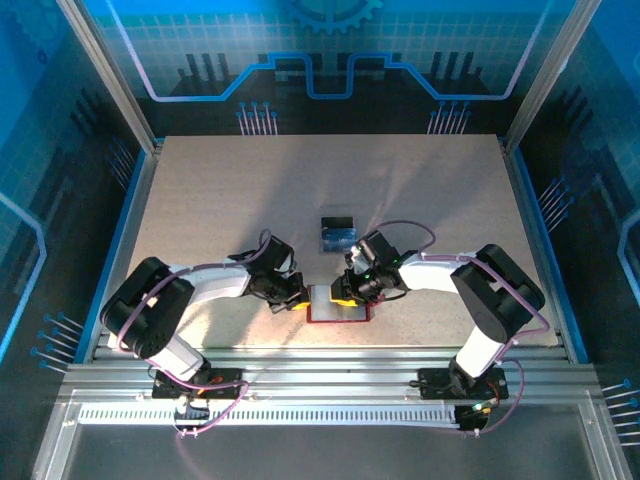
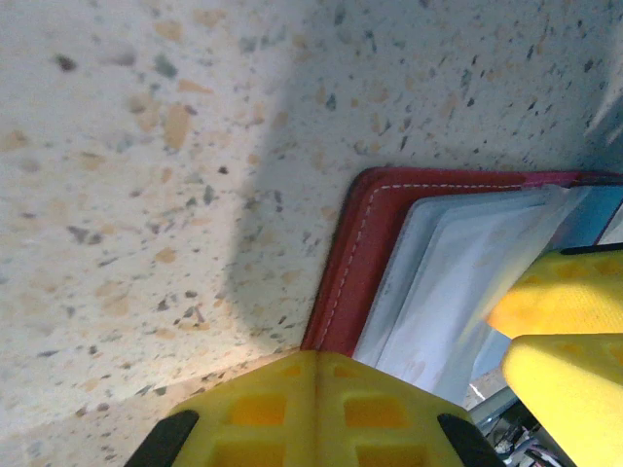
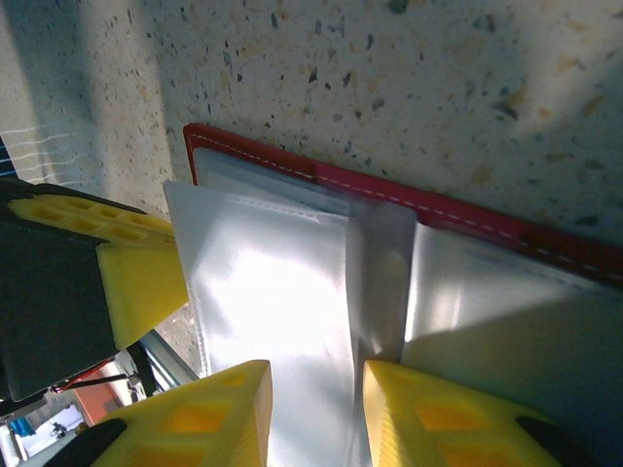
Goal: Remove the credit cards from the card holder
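1. At the near edge of the table (image 1: 220, 200), between the two arms, the card holder (image 1: 343, 313) lies open and flat, with its red cover down and its pale grey pockets (image 3: 273, 292) facing up.
2. Farther out on the table, well apart from the holder, two credit cards (image 1: 337, 236) lie together, one dark and one blue; those are out. Glare on the pockets hides whether a card sits in them. The step in hand is judged to be working the next card free.
3. The right gripper (image 3: 316, 377) hangs low over the pockets with its fingers spread partway, one on each side of a pocket's edge. Nothing is clearly pinched between them. It would do well to find a card's exposed edge first and close on the card alone, not on the pocket film. It can then draw the card out along the pocket's opening, flat and slow.
4. The left gripper (image 2: 311, 404) has its fingers pressed together, tips at the holder's red corner, with nothing between them. It is moving at the holder's edge, not pinning the case down. Pressure there is needed during the pull, or the light case will likely slide or lift with the card.
5. The two grippers' yellow fingers stand close together, so the pull should lead away from the left one.
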You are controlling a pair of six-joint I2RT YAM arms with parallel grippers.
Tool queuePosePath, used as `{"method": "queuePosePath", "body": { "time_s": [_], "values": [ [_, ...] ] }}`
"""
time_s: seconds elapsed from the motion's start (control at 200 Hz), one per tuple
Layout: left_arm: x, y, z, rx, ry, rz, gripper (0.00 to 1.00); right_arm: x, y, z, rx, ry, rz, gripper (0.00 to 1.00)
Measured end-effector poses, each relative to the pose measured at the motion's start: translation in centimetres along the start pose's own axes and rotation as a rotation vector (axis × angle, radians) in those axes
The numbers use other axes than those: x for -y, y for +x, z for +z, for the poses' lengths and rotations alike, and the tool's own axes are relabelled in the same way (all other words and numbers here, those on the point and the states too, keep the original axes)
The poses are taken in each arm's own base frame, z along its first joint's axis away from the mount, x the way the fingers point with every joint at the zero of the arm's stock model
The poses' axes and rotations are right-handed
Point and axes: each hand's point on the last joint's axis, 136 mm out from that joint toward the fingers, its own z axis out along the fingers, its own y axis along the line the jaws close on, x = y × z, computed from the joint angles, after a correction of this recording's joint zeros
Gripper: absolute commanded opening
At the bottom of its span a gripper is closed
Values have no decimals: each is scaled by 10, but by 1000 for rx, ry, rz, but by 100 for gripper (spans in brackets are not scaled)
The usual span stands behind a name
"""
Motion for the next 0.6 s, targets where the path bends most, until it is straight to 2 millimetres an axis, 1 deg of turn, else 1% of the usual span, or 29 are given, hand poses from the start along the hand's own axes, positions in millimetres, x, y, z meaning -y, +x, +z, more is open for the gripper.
{"method": "queuePosePath", "body": {
  "time_s": [0.03, 0.065, 0.12, 0.195, 0.285, 0.365, 0.455, 0.6],
  "values": [
    [0, 0, -1, 5, -3, 0, 7, 0, 0, 0, 2, -3, 0, 31],
    [0, -1, -4, 14, -6, 0, 11, 1, -1, 0, 3, -5, 1, 31],
    [2, -2, -9, 31, -3, 4, 14, 1, 0, 0, 2, -11, -1, 31],
    [9, -5, -16, 59, 19, 13, 19, 1, 0, 0, 3, -16, -3, 31],
    [19, -7, -25, 89, 54, 19, 27, 1, 0, 0, 3, -23, -2, 31],
    [28, -10, -29, 110, 96, 19, 32, 1, 0, 0, 2, -25, -2, 31],
    [32, -10, -27, 106, 131, 7, 34, 1, 0, 0, 2, -27, -3, 31],
    [32, -9, -19, 80, 146, -12, 34, 1, 0, 0, 2, -27, -3, 31]
  ]
}}
